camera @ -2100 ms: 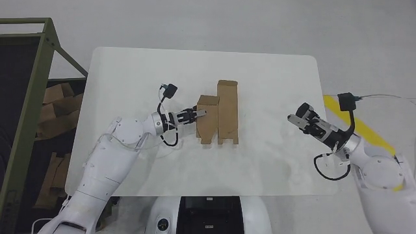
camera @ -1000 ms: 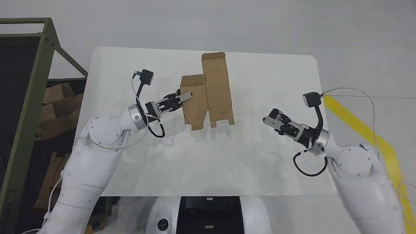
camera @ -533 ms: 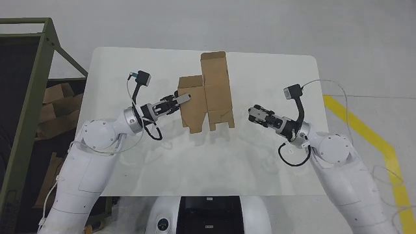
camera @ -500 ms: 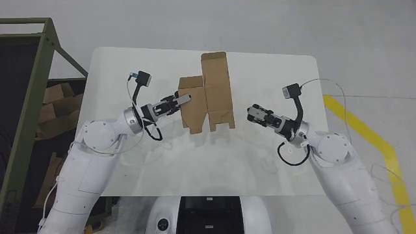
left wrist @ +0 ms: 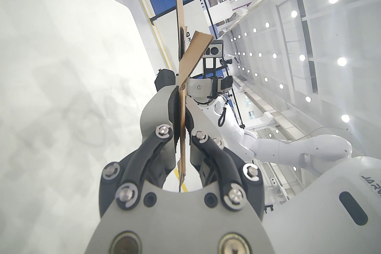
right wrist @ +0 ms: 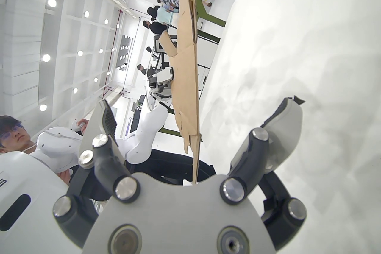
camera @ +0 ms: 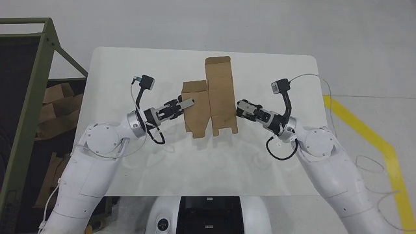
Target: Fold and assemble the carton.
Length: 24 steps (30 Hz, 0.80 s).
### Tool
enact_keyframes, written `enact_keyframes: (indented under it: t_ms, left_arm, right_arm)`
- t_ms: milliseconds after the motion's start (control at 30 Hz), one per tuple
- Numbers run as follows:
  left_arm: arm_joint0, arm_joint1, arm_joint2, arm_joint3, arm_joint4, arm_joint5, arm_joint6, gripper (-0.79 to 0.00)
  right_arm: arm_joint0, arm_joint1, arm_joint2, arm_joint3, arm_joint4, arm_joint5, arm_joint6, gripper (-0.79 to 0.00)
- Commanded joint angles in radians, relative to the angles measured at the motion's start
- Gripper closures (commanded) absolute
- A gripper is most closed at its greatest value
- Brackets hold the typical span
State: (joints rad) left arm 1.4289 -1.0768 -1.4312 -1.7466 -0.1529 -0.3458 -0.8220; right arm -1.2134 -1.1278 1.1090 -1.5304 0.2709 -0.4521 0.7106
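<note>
Left pincer (camera: 185, 104) clamped on the flat carton (camera: 220, 97), right pincer (camera: 239, 108) apart around its opposite edge.
Held over the counter (camera: 273, 162), it looks unopened, so nearly all folding and assembly remains.

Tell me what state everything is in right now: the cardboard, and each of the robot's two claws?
carton: flat, not yet folded, held up off the table.
left gripper: shut on one edge of the carton.
right gripper: open, one finger on each side of the carton's opposite edge.
</note>
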Motion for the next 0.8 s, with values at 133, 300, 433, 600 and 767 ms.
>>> enact_keyframes:
  t_ms: [133,300,433,600,767]
  left_arm:
    - [0.002,0.002,0.003,0.001,-0.007,-0.002,0.002,0.0]
    - [-0.002,0.003,0.005,0.002,-0.009,-0.001,0.0,0.0]
    - [-0.009,0.004,0.009,0.005,-0.012,0.001,-0.004,0.0]
    - [-0.018,0.005,0.017,0.01,-0.016,0.001,-0.013,0.0]
    - [-0.026,0.007,0.024,0.015,-0.016,0.003,-0.021,0.0]
  right_arm:
    - [0.019,-0.008,-0.027,0.008,0.008,0.006,0.006,-0.785]
    - [0.031,-0.014,-0.042,0.021,0.009,0.009,0.002,-0.785]
    - [0.036,-0.018,-0.047,0.029,0.013,0.011,-0.009,-0.782]
    - [0.041,-0.022,-0.049,0.038,0.003,0.03,-0.032,-0.637]
    - [0.046,-0.025,-0.051,0.038,-0.008,0.039,-0.035,-0.563]
